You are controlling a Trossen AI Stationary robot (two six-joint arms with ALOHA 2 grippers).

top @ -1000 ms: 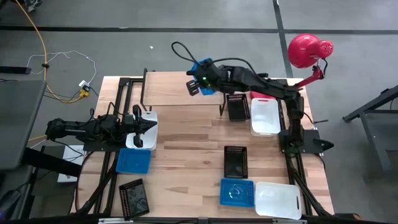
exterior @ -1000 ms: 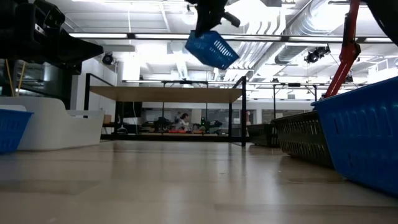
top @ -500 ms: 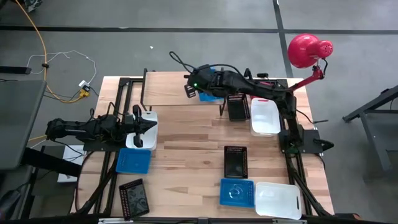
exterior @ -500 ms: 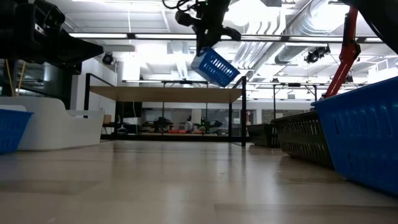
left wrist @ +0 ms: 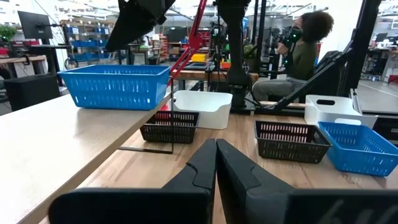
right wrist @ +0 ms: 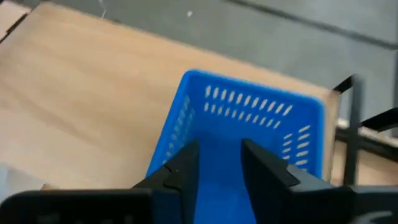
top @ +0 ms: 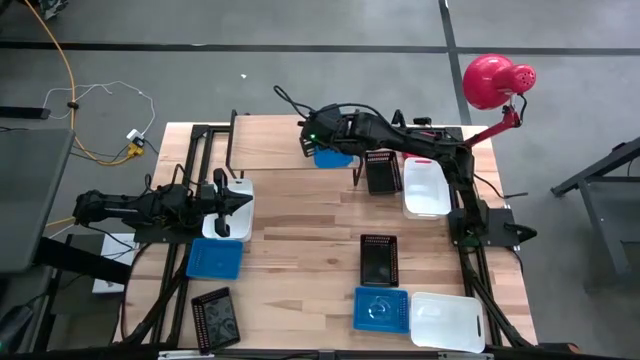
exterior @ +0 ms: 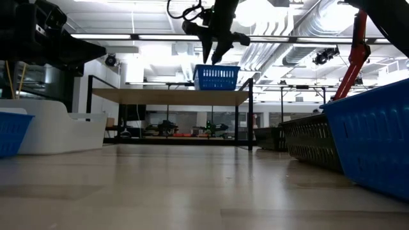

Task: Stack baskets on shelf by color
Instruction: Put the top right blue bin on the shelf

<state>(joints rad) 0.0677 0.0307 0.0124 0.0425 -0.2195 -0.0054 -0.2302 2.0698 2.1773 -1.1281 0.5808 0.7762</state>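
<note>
Blue basket sits upright on the shelf, at the shelf's right end, near the far edge of the bench. Right end effector directly above the basket, fingers apart; contact with the basket cannot be told. Left end effector near the left edge of the bench, fingers together, nothing held, beside a white basket. Other baskets on the bench: black basket and white bin just right of the shelf; more blue, black and white ones toward the near edge.
</note>
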